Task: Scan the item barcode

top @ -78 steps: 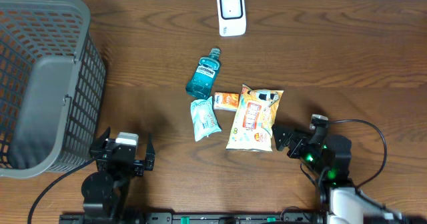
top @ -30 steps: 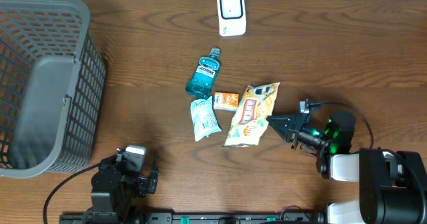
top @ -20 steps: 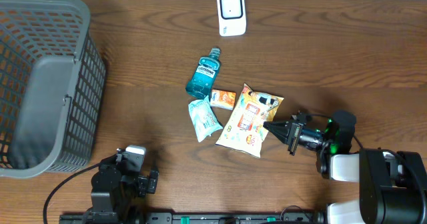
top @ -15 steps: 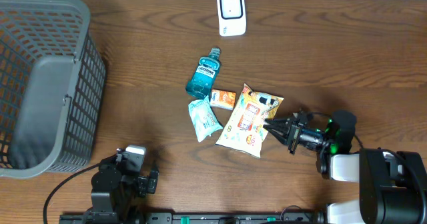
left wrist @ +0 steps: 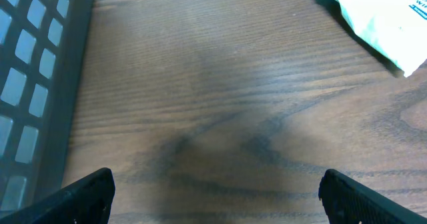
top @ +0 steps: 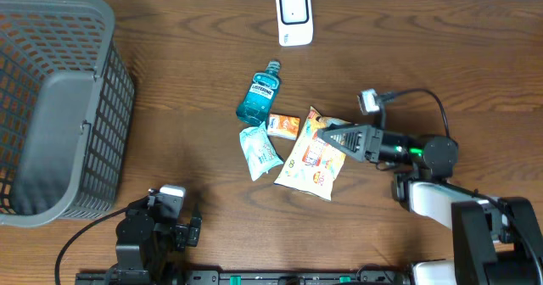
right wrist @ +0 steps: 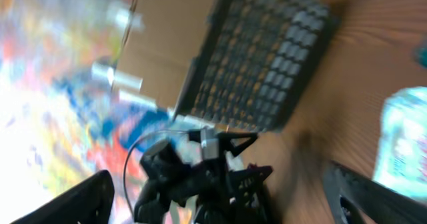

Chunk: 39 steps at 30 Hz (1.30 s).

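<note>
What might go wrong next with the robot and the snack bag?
The open right hand hangs over the top corner of the snack bag, so a grab might catch only an edge and slip. The orange box and teal packet lie close beside the bag; lifting it may nudge them. The basket sits far off, so a weak hold might drop it.

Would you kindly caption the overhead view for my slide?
Open right tool hovering above snack bag near mouthwash bottle.
</note>
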Motion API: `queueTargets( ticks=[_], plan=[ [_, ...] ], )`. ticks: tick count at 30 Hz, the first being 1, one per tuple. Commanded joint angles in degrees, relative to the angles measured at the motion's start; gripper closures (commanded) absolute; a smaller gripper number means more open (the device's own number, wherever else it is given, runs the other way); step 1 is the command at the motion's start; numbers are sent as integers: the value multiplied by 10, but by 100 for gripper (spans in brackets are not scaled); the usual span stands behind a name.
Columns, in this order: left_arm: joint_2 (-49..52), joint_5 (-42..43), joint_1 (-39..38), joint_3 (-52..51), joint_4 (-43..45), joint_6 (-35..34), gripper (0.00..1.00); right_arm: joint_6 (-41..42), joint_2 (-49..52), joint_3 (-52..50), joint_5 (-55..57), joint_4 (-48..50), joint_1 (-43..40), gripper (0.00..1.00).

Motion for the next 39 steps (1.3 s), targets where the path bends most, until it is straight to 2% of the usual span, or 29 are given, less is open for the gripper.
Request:
queueTargets(
  ticks=[1,6,11,14,17,19,21,25,28,33,39],
  plan=[
    [-2,6,2,-3,-24,-3,2,-9,-32,54,-20,15,34,1],
    [-2,6,2,-3,-24,-3,2,-29,-50,130,-16,-18,36,1],
    [-2,6,2,-3,-24,-3,2,45,-76,213,1,-27,37,1],
    [-2,6,2,-3,-24,-3,2,48,-101,268,27,-68,37,1],
    [-2,6,2,-3,-24,-3,2,-52,-125,330,41,-185,37,1],
    [-2,6,2,-3,-24,-3,2,-164,-139,366,66,-314,37,1],
    [-2,6,2,-3,-24,-3,2,-306,-152,400,130,-491,37,1],
    [-2,6,2,-3,-24,-3,2,-496,-165,451,378,-841,48,1],
    [-2,6,2,-3,-24,-3,2,-510,-165,474,569,-1043,77,1],
    [-2,6,2,-3,-24,-3,2,-510,-154,474,688,-1207,146,1],
    [-2,6,2,-3,-24,-3,2,-614,-88,473,704,-1268,250,1]
  ],
)
